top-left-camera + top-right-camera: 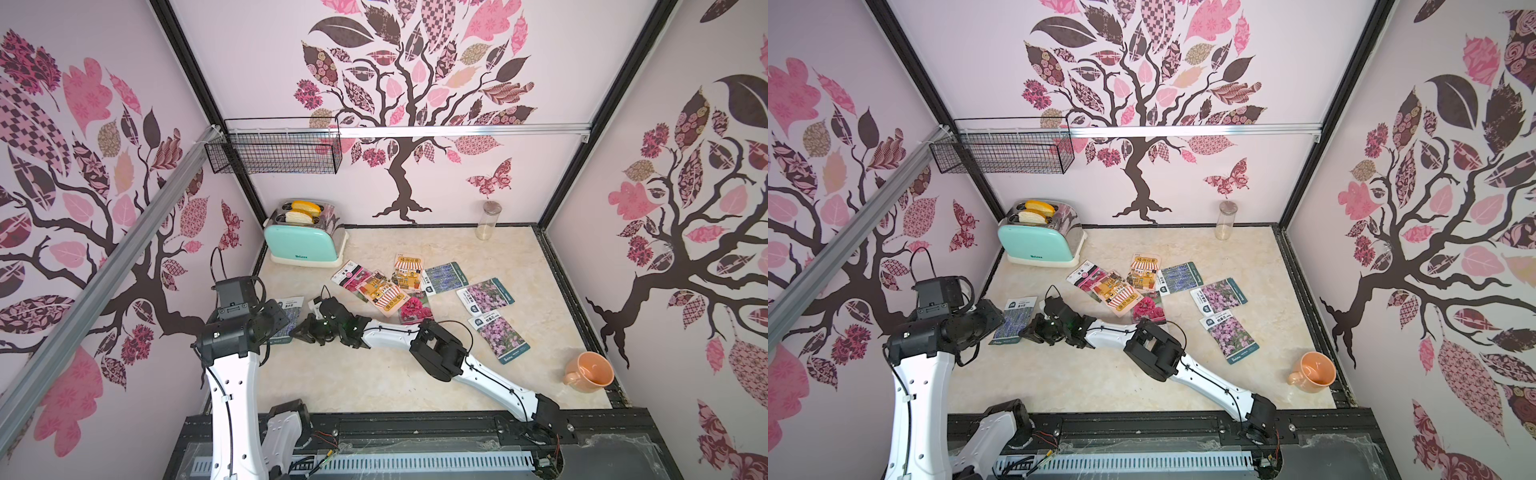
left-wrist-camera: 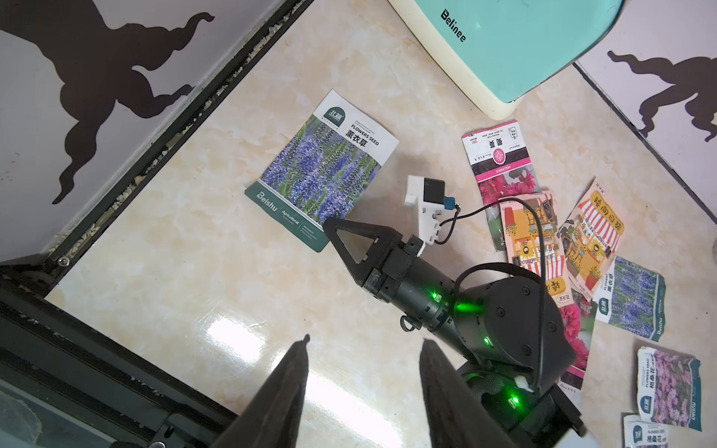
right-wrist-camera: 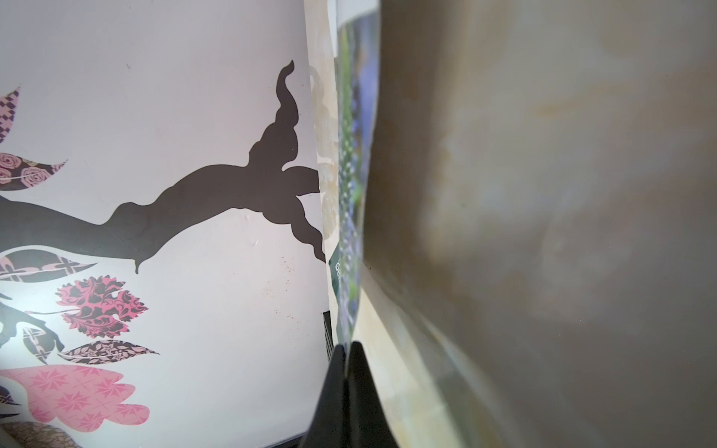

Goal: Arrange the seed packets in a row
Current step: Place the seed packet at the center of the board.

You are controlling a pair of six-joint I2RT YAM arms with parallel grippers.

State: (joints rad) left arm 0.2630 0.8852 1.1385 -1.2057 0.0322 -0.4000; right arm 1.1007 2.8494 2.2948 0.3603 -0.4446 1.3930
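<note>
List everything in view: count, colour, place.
lavender packets: two, blue; one alone at left, one in the central cluster
shop packets: two, orange; centre, side by side, second
magenta packets: two; one nearest the toaster, one beside the right arm
lilac packets: two, right of the cluster, second
toaster: one, mint, back left
bread slices: two, yellow and pale, in the toaster
jar: one, clear, back right
mug: one, orange, front right
wire basket: one, black, back wall
table: one, beige marble
left gripper: open, empty
right gripper: shut, at the lone lavender packet's corner
</note>
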